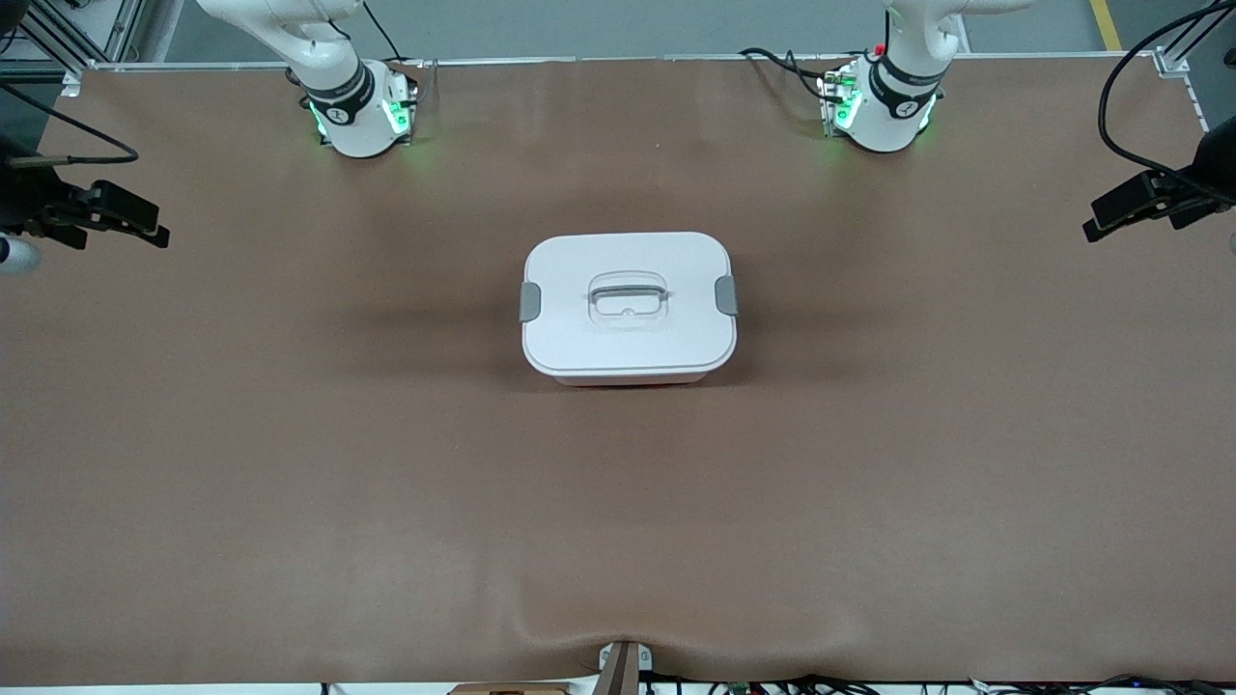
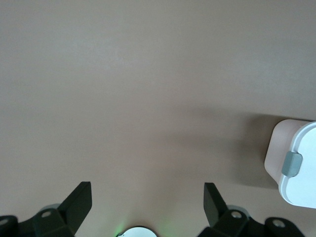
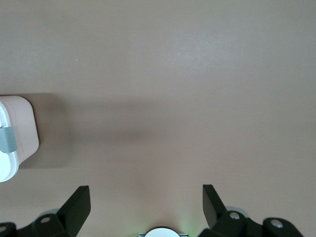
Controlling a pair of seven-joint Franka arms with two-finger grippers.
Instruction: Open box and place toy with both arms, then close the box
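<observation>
Front view: box sat shut mid-table, lid on, clips down; toy not seen. Left gripper and right gripper were held released over bare table, apart from box. Both clips prob. best freed together, w/ lid kept level.
</observation>
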